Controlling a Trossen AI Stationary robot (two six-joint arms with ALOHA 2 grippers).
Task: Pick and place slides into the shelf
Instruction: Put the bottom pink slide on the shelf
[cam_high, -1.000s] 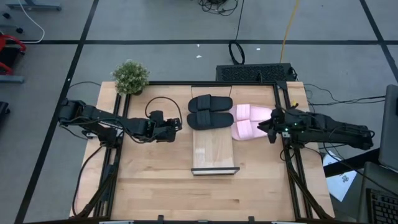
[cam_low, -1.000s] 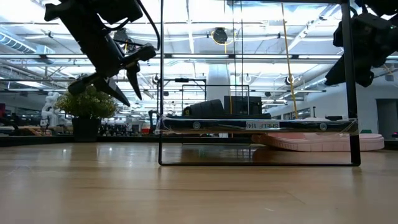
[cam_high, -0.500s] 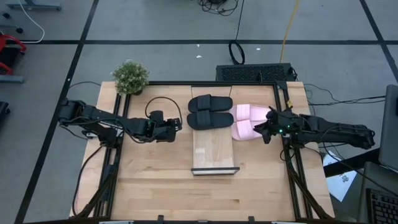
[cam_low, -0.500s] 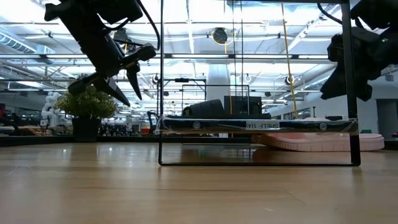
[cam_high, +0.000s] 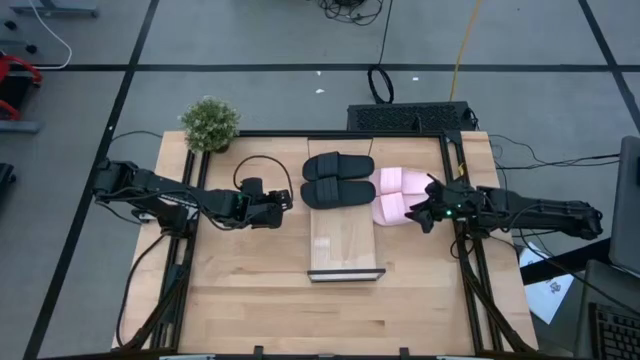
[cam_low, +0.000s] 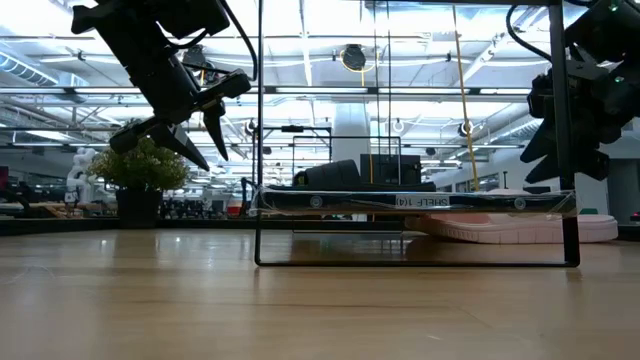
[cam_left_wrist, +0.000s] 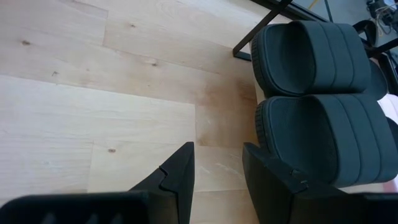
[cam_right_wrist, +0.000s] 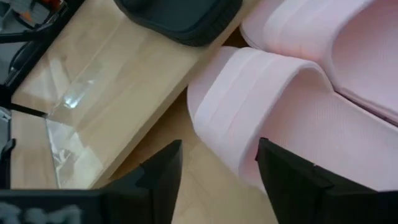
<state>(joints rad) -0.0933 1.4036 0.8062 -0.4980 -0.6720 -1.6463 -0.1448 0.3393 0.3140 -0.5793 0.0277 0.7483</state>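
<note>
The shelf (cam_high: 345, 245) lies lengthwise down the table's middle. Two black slides (cam_high: 338, 167) (cam_high: 338, 192) lie side by side on its far end, soles down. Two pink slides (cam_high: 398, 179) (cam_high: 393, 208) lie on the table right of the shelf, soles down. My right gripper (cam_high: 420, 214) is open above the nearer pink slide (cam_right_wrist: 261, 106), a finger on either side of its strap and toe end, apart from it. My left gripper (cam_high: 284, 199) is open and empty, raised over the table left of the black slides (cam_left_wrist: 323, 130).
A potted plant (cam_high: 210, 123) stands at the far left corner. A dark flat device (cam_high: 410, 118) sits past the table's far edge. The shelf's near part (cam_right_wrist: 106, 87) is bare wood. Dark frame rails (cam_high: 470, 270) run along the table's left and right sides.
My right gripper has come down and a little toward the table's left edge, opening over the nearer pink slide. The slides and the shelf have stayed where they were.
</note>
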